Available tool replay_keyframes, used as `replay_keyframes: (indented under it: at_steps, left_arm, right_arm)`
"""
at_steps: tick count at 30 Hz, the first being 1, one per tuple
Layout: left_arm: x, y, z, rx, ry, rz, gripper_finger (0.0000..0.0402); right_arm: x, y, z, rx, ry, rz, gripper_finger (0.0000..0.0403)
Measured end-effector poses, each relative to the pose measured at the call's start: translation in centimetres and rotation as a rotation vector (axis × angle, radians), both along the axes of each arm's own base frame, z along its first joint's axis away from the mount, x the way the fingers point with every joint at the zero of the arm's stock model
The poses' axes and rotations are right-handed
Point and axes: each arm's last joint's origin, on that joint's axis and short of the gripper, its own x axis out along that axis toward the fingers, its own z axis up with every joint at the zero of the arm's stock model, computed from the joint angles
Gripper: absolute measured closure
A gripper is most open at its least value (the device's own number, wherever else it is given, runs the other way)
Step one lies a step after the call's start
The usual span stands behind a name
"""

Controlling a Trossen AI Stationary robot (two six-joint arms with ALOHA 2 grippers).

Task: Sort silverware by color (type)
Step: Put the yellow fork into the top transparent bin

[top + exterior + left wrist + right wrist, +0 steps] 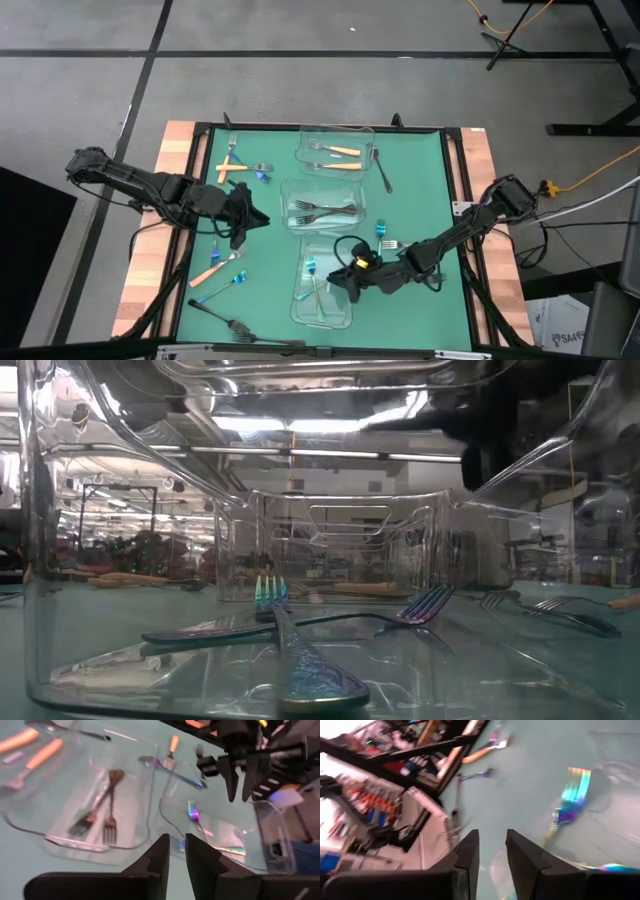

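A green mat covers the surface (420, 190). Three clear plastic boxes sit in a row down its middle.

The box at 12 o'clock (336, 148) holds two silver forks with orange handles (335, 151). The middle box (320, 205) holds two dark grey metal forks (325, 209). The box at 6 o'clock (322, 288) holds shiny blue-teal forks (312, 270); the low view shows two in it, lying crossed.

Loose forks lie around the boxes. Two orange-handled ones cross near 10 o'clock (231, 166). One dark fork rests just right of the top box (383, 172). Another orange-handled fork (217, 268) and a blue one (232, 281) lie at 8 o'clock. A dark fork sits at 7 o'clock (228, 322). Two small forks lie near 4 o'clock (384, 238).

The right gripper (345, 280) hangs over the 6 o'clock box, its fingers a little apart and holding nothing. The left gripper (245, 222) is at 9 o'clock, left of the middle box. Its fingers have a small gap and nothing between them.
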Motion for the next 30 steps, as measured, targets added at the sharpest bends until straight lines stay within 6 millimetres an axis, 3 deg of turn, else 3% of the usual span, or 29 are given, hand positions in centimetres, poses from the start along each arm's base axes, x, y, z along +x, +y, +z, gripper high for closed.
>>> replay_keyframes:
  at_steps: [7, 15, 23, 30]
  left_arm:
    - [-0.2, -0.1, -0.3, -0.037, 0.041, -0.031, 0.0299]
    - [-1.5, -0.3, -1.9, -0.221, 0.296, -0.089, 0.0280]
    - [-2.9, -1.5, -3.1, -0.377, 0.539, -0.060, 0.0290]
    - [-2.3, -2.8, -4.5, -0.401, 0.672, -0.045, 0.0290]
  right_arm:
    - [-0.8, -0.5, 3.2, -0.118, -0.093, 0.059, 0.0315]
    - [-2.0, -1.3, 6.1, -0.271, -0.159, 0.109, 0.0315]
    - [-2.5, -1.6, 6.3, -0.324, -0.124, 0.125, 0.0315]
    - [-2.5, -1.9, 5.7, -0.354, -0.066, 0.131, 0.0315]
